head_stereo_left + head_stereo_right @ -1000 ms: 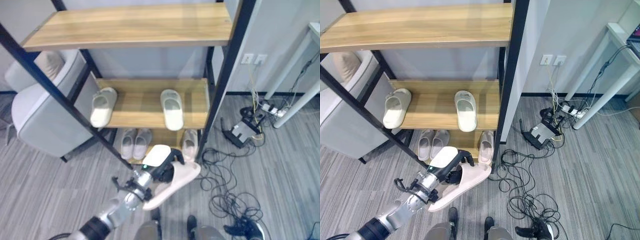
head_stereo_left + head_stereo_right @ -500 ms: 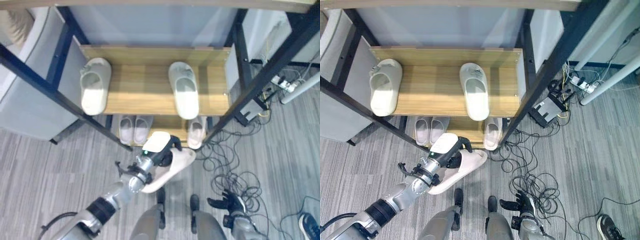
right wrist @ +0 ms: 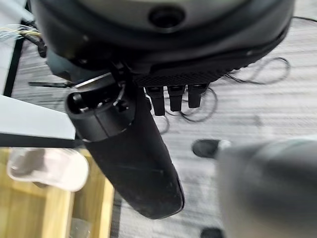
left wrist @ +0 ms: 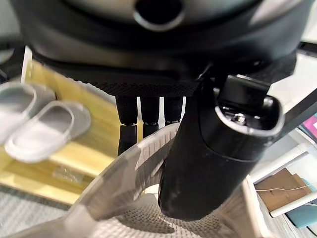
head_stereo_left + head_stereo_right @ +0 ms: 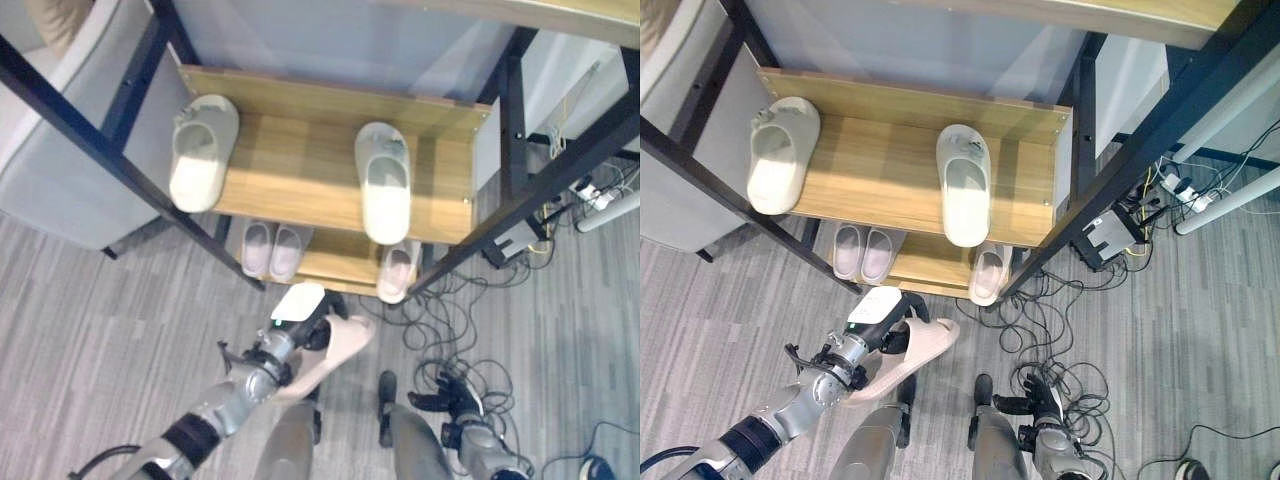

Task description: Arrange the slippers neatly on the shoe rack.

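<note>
Left wrist view: I'm curling left hand round beige slipper; off-centre hold, risking slipping before shoe rack.

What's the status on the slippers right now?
Left hand shut on a beige slipper, low in front of the shoe rack. Right hand open, idle near the floor. Three slippers lie on the bottom shelf.

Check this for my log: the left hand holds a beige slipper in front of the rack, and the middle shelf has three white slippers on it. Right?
Not quite. The left hand does hold the beige slipper in front of the rack, but the middle shelf carries two white slippers, one at its left end and one toward the right, as the right eye view shows.
</note>
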